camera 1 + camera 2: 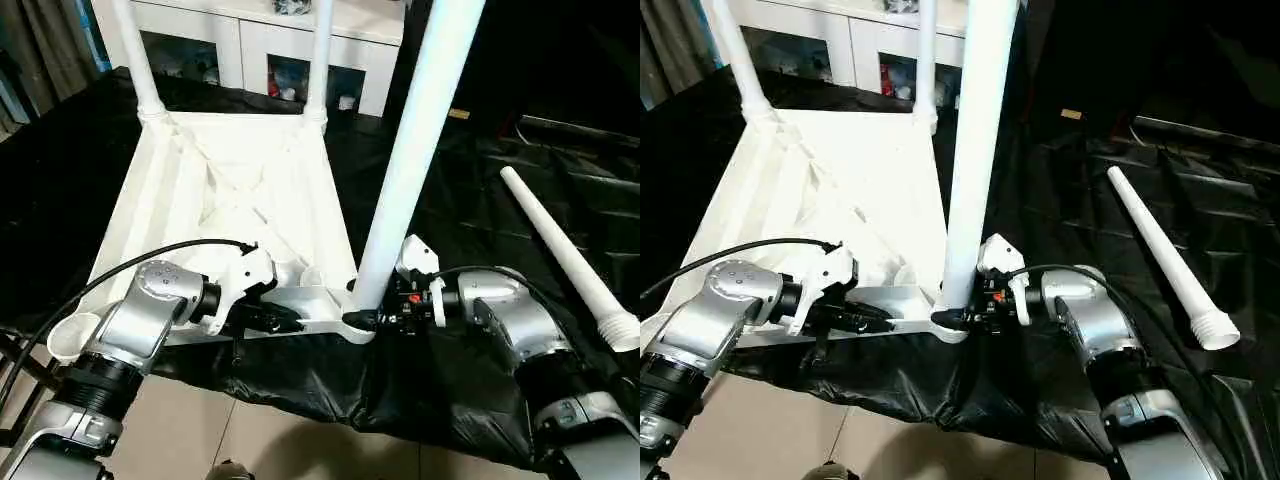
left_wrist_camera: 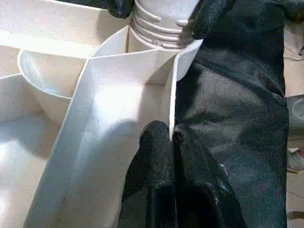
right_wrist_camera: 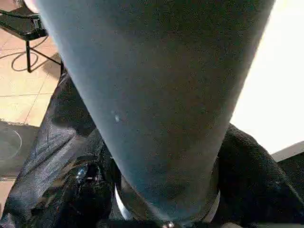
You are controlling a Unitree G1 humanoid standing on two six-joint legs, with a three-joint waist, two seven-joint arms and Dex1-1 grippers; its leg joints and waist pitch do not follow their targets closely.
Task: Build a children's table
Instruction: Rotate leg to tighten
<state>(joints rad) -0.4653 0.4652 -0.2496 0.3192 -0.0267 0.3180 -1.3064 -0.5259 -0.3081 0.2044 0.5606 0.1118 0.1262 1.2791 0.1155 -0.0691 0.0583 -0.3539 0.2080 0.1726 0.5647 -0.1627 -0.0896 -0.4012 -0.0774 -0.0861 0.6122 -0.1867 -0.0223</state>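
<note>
A crinkled black plastic sheet (image 1: 480,200) covers a work table; the tiled floor (image 1: 250,440) shows bare along the sheet's near edge. The white tabletop (image 1: 230,190) lies upside down on the sheet, ribbed underside up. To its right, well apart, one loose white tube leg (image 1: 565,255) lies flat on the sheet.

L hand (image 1: 290,320) pinched closed; R hand (image 1: 385,312) fingers spread.

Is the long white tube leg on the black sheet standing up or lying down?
Lying down. The long white tube leg lies flat on the black sheet, apart from the upside-down white plastic table top.
</note>
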